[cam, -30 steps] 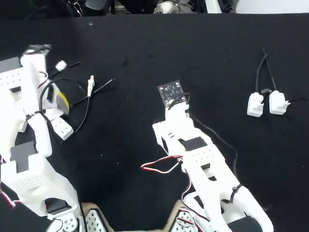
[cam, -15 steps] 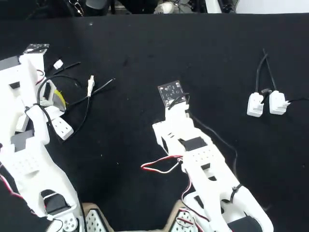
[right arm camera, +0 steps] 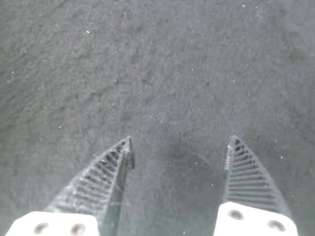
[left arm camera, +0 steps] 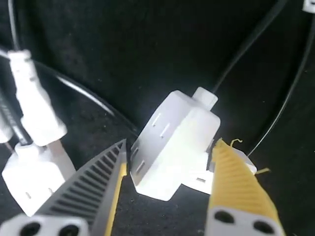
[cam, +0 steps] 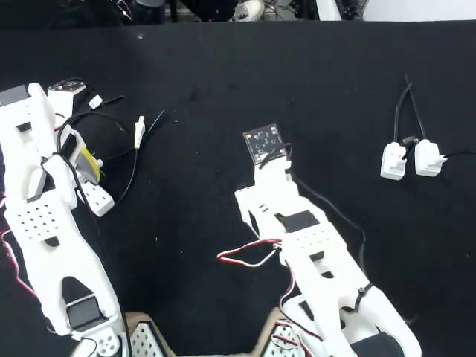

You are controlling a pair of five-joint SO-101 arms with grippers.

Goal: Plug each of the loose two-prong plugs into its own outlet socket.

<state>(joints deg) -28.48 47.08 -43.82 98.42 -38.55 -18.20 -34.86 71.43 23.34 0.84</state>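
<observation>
Counting from above, I find two corded white blocks at 3 o'clock on the counter. The first block lies just beside the second block, and both are well apart from my arms.

Between 9 and 10 o'clock I count two small white plugs on black leads: one plug and, farther toward 10, a smaller plug.

There are two sockets on that side. One outlet socket sits between my left jaws, which stand apart with a tip on either side of it. The yellow tip looks to touch its flank; whether the grey one does, I cannot tell. The other socket lies on the counter just at 6 o'clock of those jaws. In my left wrist view a white plug body lies beside it, but I cannot tell whether its prongs are seated.

Black leads loop around my left arm and cross between plugs and sockets. My right arm reaches from 6 o'clock to the centre, with my right jaws apart over bare counter.
</observation>
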